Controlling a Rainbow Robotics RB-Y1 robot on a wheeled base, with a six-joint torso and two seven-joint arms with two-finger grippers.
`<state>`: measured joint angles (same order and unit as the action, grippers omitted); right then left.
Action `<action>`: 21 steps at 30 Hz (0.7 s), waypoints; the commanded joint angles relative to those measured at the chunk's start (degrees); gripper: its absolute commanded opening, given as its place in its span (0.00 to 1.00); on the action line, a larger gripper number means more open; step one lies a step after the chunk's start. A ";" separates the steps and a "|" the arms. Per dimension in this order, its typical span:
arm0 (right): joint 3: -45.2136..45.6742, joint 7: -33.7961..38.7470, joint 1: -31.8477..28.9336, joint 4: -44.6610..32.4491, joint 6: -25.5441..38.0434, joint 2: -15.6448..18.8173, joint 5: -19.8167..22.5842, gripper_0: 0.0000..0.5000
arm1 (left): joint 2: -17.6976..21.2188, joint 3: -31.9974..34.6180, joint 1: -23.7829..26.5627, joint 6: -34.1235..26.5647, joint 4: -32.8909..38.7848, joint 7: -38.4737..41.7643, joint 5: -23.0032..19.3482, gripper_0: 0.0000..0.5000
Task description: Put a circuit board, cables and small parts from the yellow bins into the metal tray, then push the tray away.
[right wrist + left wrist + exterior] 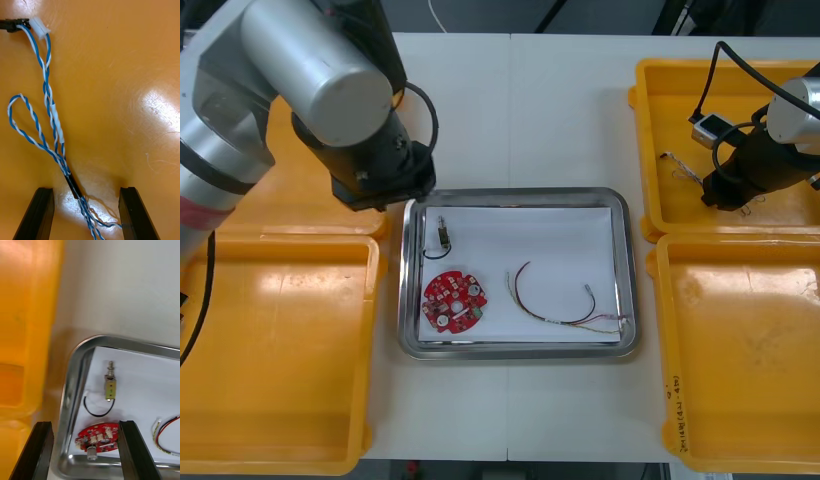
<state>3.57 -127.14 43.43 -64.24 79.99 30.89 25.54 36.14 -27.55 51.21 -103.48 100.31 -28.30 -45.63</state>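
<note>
the one piece of writing is a short line of dark handwritten marks (672,402) in the lower right of the front view. it stands on the left rim of the near right yellow bin (740,452) and runs lengthwise along that rim, turned sideways to the frame. it looks like a string of digits or letters with a dash between two groups, but the strokes are too small to read. no other text, label, brand or number can be read.
</note>
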 commanded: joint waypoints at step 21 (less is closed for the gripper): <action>-0.58 1.10 -3.09 -0.28 -1.16 -1.19 1.18 0.00 | 11.58 17.71 1.00 -5.24 -2.66 -27.60 -3.15 1.00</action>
<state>3.57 -127.01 42.82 -64.48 79.78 30.84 26.21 45.41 -13.14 51.21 -109.18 98.76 -45.27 -48.21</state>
